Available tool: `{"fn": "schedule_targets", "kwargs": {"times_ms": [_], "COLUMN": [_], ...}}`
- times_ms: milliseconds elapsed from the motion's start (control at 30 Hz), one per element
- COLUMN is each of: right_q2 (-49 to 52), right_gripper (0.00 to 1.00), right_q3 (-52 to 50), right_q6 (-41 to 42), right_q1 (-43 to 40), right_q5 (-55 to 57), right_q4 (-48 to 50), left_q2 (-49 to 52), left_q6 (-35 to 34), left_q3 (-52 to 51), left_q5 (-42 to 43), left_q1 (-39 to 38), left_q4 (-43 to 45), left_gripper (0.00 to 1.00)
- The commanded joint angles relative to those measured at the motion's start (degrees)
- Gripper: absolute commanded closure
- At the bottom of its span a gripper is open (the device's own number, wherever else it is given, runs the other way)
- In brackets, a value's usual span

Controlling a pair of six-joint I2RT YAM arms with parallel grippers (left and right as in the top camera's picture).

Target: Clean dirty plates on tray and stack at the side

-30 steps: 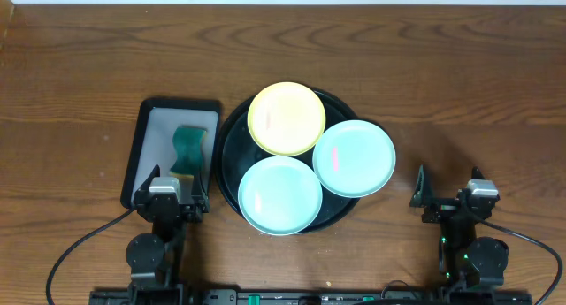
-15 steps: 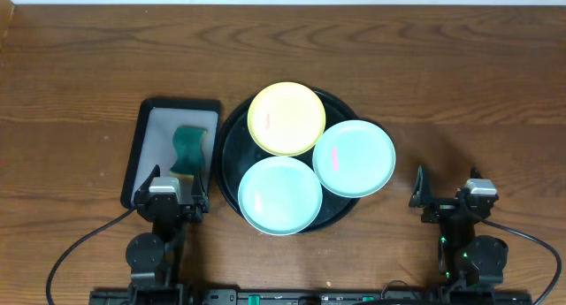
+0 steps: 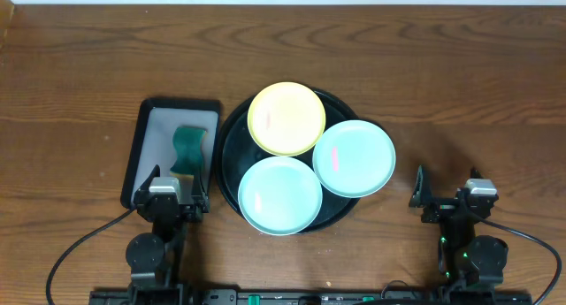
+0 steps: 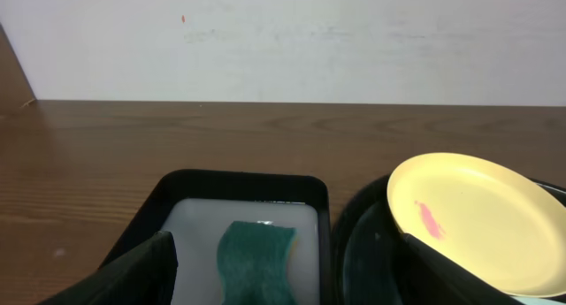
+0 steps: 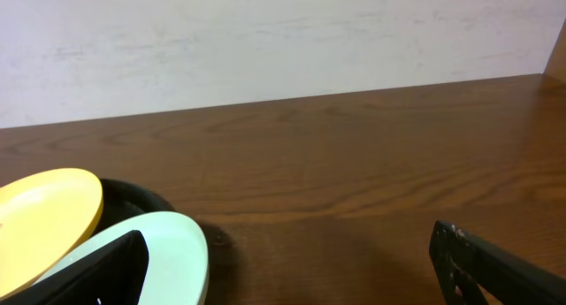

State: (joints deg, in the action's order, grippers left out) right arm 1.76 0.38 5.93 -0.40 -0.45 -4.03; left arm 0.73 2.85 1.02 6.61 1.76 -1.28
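Hardly anything differs from a second ago. The right gripper [image 3: 448, 177] appears to sit in the same place in the overhead view as it did then. No shift shows from overhead.

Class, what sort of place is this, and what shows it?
Probably a robot lab bench set for dishwashing: robot arms at a wooden table, smeared plates on a round black tray, a green sponge.
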Motion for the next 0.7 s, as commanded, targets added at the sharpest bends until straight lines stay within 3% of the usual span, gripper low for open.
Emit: {"fn": "schedule_targets", "kwargs": {"times_ms": [0,167,300,433,667], "right_q2": [0.1,0.1,0.1,0.2,3.6], "right_gripper": [0.01,0.01,0.01,0.01,0.01], "right_q3": [-0.1,-0.1,-0.1,0.9,15.1], "right_q6": [1.0,1.3,9.9,7.9,5.7], "right_q1": [0.5,0.5,0.5,0.5,0.5], "right_q5": [-1.4,-3.1,-7.0,-14.6,-19.5], "right_q4": [-0.2,0.0,0.3,-0.1,-11.0], "left_q2": [-0.4,-0.4,-0.4,-0.4,-0.4], "left_q6": [0.3,0.3,-0.5,-1.6,-3.7], "left_q3": [-0.8,-0.8,-0.8,-0.8,0.7], "left_q5": [0.2,0.2,0.5,1.1,1.5], "left_q1": [-0.2,-0.2,-0.2,-0.2,-0.2], "left_q4": [-2.2,-2.2,-2.1,-2.1,1.2], "left_gripper": [0.22,0.22,0.22,0.22,0.21]}}
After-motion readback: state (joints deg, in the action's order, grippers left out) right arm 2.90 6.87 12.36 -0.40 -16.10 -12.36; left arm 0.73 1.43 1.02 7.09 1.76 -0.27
